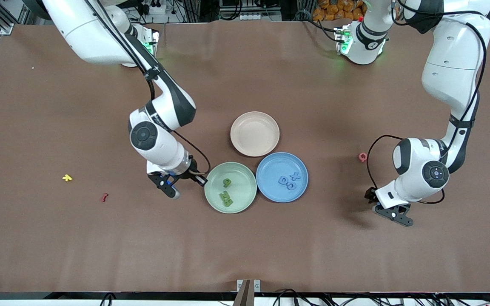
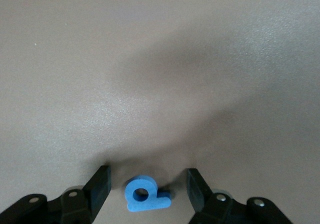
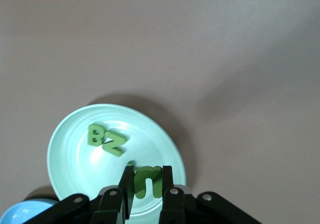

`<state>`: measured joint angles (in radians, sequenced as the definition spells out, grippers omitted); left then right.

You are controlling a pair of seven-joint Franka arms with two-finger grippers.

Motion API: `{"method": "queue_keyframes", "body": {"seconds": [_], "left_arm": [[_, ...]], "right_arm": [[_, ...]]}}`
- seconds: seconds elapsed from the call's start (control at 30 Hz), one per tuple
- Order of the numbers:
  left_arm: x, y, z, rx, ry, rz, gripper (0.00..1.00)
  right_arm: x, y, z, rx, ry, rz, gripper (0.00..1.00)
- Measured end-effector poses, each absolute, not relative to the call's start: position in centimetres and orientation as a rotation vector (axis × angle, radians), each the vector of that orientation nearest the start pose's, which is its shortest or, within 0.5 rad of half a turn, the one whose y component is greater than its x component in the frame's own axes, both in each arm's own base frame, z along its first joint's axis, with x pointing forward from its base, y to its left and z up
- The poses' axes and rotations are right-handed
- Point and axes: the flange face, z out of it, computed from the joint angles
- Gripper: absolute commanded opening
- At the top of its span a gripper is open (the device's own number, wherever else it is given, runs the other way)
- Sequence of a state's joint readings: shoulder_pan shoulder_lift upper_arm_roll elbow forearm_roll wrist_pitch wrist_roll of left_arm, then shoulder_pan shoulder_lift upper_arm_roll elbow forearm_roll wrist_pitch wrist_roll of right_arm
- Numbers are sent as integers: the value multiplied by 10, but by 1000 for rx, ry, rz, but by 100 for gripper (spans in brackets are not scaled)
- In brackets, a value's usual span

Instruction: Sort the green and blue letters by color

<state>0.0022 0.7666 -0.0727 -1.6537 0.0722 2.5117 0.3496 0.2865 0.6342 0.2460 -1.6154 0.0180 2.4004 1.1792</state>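
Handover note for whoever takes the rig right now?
Left gripper: open, low over the table, fingers on either side of the blue P, not gripping yet.
Right gripper: shut on a green letter at the green plate.
Done: three green letters in the green plate, three blue letters in the blue plate.
Left: drop the held green letter in the green plate, move the P to the blue plate.

Left gripper [image 1: 391, 209] hides the blue letter [image 2: 145, 195] in the front view; only the left wrist view shows it. Blue plate [image 3: 20, 214] is cut off at the right wrist view's corner. Blue letters [image 1: 289, 180] on it overlap, shapes partly unreadable.
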Motion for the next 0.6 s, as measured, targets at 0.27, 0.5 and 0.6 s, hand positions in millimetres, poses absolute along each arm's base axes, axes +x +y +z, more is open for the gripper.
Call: {"method": "queue_keyframes", "body": {"seconds": [0.27, 0.5, 0.6], "left_arm": [[689, -43, 172, -3049, 703, -155, 69], [685, -42, 171, -3049, 697, -183, 70], [683, -41, 171, -3050, 692, -192, 70]], "right_arm": [[625, 368, 266, -2683, 1100, 34, 0], [627, 384, 252, -2664, 1138, 51, 0], [628, 385, 247, -2661, 1146, 55, 4]]}}
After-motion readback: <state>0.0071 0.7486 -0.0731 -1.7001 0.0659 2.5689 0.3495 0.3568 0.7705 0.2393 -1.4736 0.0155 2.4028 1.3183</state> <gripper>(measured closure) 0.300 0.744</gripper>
